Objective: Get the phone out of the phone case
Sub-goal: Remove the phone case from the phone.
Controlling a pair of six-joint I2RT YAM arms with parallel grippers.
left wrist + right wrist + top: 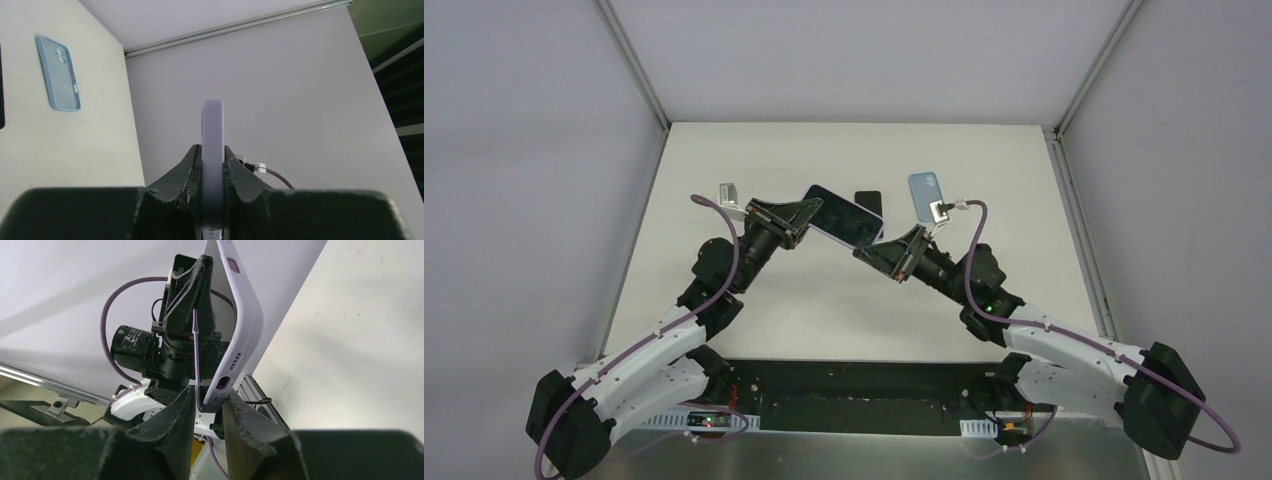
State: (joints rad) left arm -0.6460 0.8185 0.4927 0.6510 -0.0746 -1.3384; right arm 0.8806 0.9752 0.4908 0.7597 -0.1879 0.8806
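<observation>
Phone (844, 217) and lavender case (245, 315) are together, and we see them clamped edge-on in the left gripper (807, 212). Its two dark fingers (187, 167) are closed narrow against the case's front and back, with the thin side standing upright between them. From there the cased phone reaches across the gap to the right gripper (886, 243). The lower end of the case, the one with the port opening, sits between that gripper's fingers (177, 410). Those fingers stand close on either side of it, but we cannot tell whether they pinch it or only bracket it. The phone hangs in the air above the middle of the table (824, 300), tilted, bridging the two grippers. Behind it on the white surface lies a blue case (927, 193), flat and apart from both arms. A dark flat object (870, 198) lies just left of the blue case, partly hidden by the phone. A purple cable (107, 330) loops around the left arm's wrist.
</observation>
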